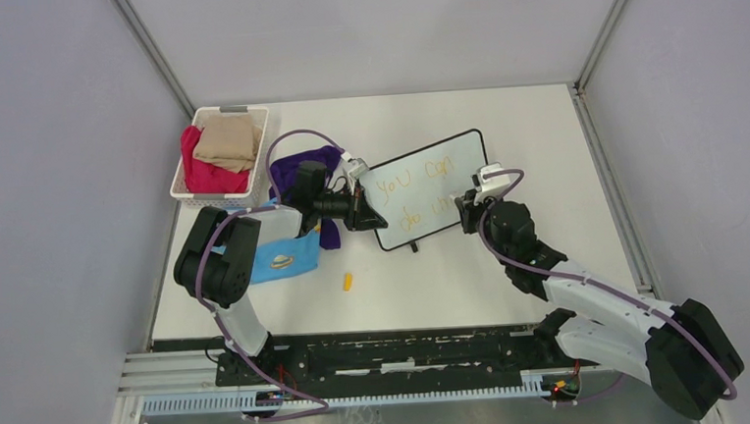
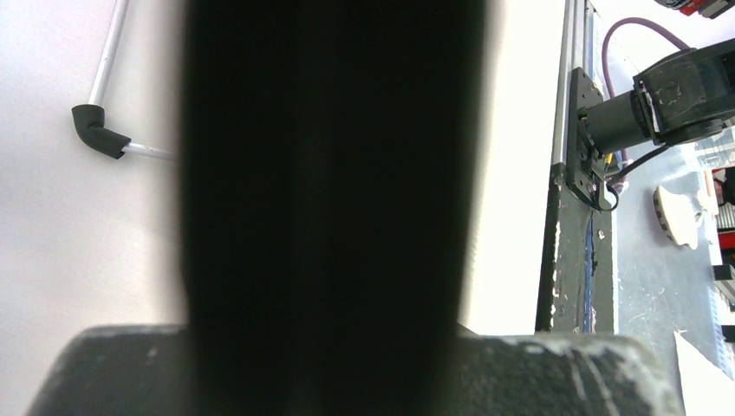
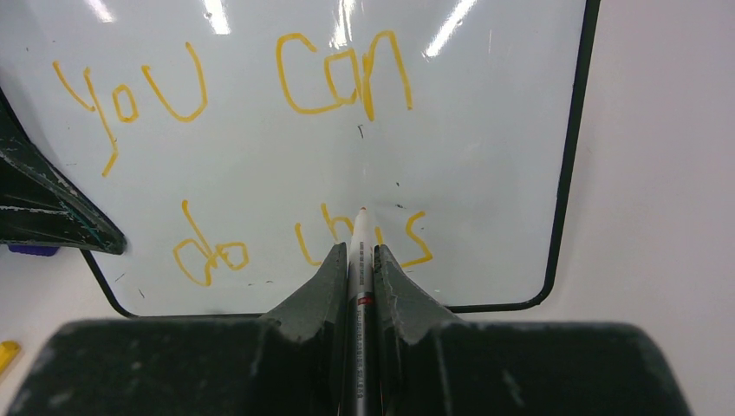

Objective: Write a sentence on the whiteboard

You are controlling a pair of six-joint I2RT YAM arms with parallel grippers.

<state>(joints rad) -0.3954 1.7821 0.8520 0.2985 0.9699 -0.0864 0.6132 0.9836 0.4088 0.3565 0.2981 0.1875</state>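
The whiteboard (image 1: 438, 174) with its thin black frame stands propped up on the table. The sentence (image 1: 414, 195) on it is in yellow-orange: "you can" (image 3: 234, 87) above, "do this" below. My right gripper (image 3: 361, 256) is shut on a thin white and grey marker (image 3: 361, 238). The marker tip is at the board among the letters of the last word. My left gripper (image 1: 363, 211) is shut on the board's left edge, and one of its dark fingers (image 3: 43, 212) shows there. The left wrist view is mostly blocked by something black right at the lens.
A white basket (image 1: 218, 153) with red and tan cloths stands at the back left. A purple cloth (image 1: 304, 167) and a blue cloth (image 1: 280, 257) lie by the left arm. A small yellow cap (image 1: 349, 281) lies in front of the board. A metal rail (image 1: 380, 354) runs along the near edge.
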